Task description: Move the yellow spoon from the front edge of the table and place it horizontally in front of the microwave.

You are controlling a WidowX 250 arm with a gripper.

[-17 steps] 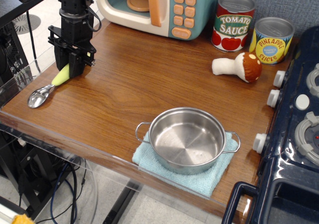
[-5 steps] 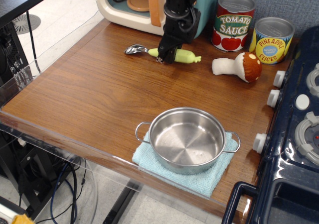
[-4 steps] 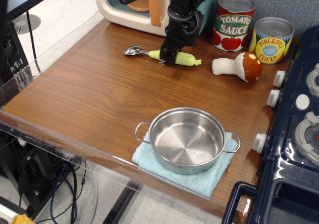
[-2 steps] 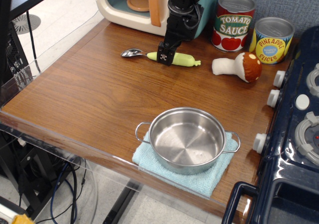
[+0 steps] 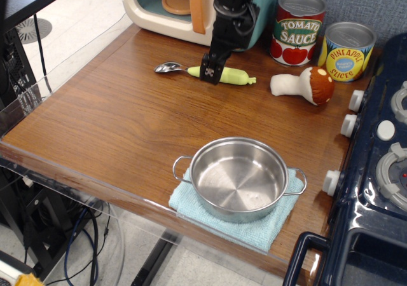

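Note:
The yellow spoon (image 5: 238, 77) lies flat and roughly horizontal on the brown table (image 5: 121, 121), just in front of the microwave (image 5: 137, 7). Its silver bowl (image 5: 166, 67) points left and its pale yellow-green handle points right. My gripper (image 5: 210, 74) hangs straight down over the middle of the handle. Its fingers stand apart on either side of the handle, open, with the tips just above the spoon. The arm hides part of the microwave's teal panel and the middle of the handle.
A tomato sauce can (image 5: 299, 28) and a pineapple can (image 5: 346, 51) stand at the back right, with a toy mushroom (image 5: 305, 84) in front of them. A steel pot (image 5: 238, 178) sits on a blue cloth (image 5: 191, 203) near the front edge. A dark blue stove (image 5: 381, 159) is at the right.
The spoon went from the front left edge to in front of the microwave. In the last second it settled flat, and my gripper let go and lifted slightly.

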